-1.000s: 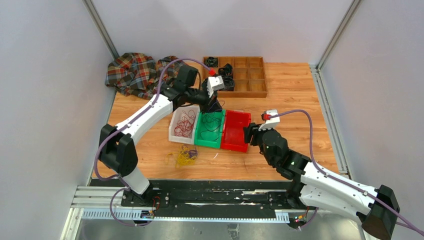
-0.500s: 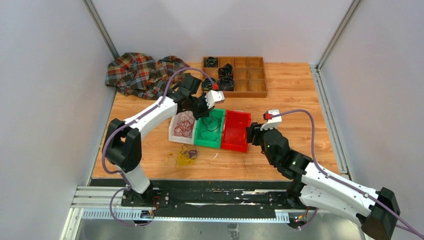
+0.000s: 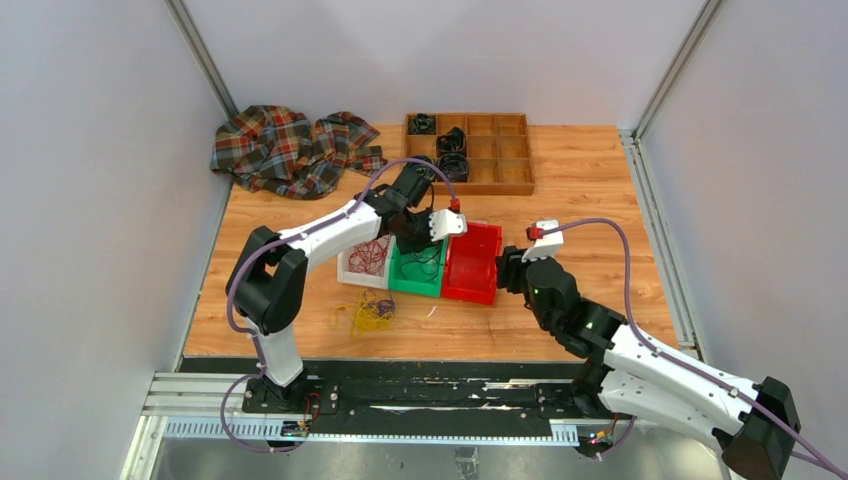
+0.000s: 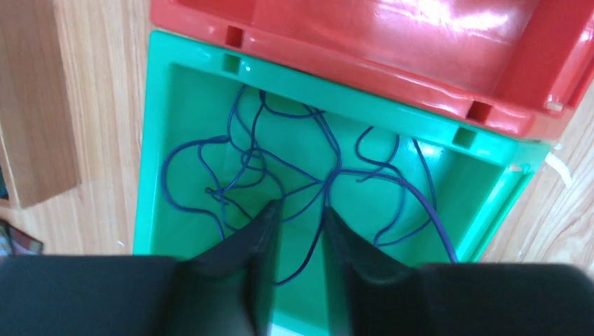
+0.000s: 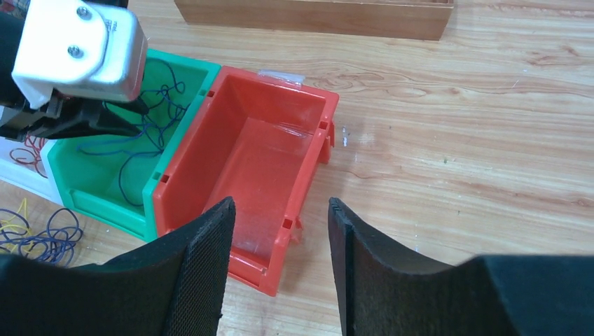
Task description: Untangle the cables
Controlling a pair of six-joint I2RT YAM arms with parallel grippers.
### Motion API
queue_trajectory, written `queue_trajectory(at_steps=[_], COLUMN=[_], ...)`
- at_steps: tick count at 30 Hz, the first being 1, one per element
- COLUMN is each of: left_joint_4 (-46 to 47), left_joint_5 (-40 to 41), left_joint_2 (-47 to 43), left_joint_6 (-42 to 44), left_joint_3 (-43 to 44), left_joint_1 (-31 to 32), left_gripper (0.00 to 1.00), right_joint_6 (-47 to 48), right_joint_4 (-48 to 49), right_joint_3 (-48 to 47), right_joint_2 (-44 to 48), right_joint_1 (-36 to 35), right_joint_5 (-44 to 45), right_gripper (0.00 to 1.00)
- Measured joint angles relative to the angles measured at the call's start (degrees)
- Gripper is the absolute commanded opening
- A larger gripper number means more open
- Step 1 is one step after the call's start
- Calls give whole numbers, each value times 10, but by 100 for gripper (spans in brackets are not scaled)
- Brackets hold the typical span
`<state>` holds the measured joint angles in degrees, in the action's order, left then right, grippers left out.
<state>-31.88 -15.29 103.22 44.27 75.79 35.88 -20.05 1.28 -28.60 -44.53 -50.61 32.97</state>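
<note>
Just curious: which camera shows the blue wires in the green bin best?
The left wrist view: the blue wires spread across the green bin, close up. The right wrist view shows some, partly hidden; the top view only faint dark threads.

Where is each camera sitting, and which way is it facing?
Top external: above and behind the bases, looking down at the table; both arms, left gripper and right gripper show.
Left wrist: on the left arm, looking down into the green bin at dark blue cables; its fingers show, slightly apart.
Right wrist: on the right arm, facing over the red bin toward the wooden tray; its open fingers show.
Shared: both wrist views show both bins.
</note>
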Motion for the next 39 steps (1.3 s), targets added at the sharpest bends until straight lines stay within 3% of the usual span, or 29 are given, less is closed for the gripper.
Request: queue_trajectory(at_steps=[6, 9, 17, 27, 34, 39], left_joint_4=[-35, -59, -134, -257, -312, -316], left_joint_5=[31, 35, 13, -66, -118, -137], left_joint_2=[-3, -18, -73, -139, -265, -274], left_joint_6=[8, 13, 16, 13, 17, 51], left_joint_3=[5, 9, 61, 49, -68, -164], left_joint_1=[3, 3, 3, -6, -114, -125], left_gripper=[69, 76, 73, 75, 69, 60], right_joint_6=[1, 1, 1, 1, 0, -1], right_joint_4=[-11, -16, -28, -17, -2, 16], right_joint_3=[-12, -18, -29, -29, -47, -54], right_joint_2=[11, 12, 16, 0, -70, -99], right_joint_1=[2, 2, 3, 4, 5, 3], right_joint_5=[-4, -6, -15, -52, -110, -139], right_gripper=[46, 46, 45, 49, 43, 35])
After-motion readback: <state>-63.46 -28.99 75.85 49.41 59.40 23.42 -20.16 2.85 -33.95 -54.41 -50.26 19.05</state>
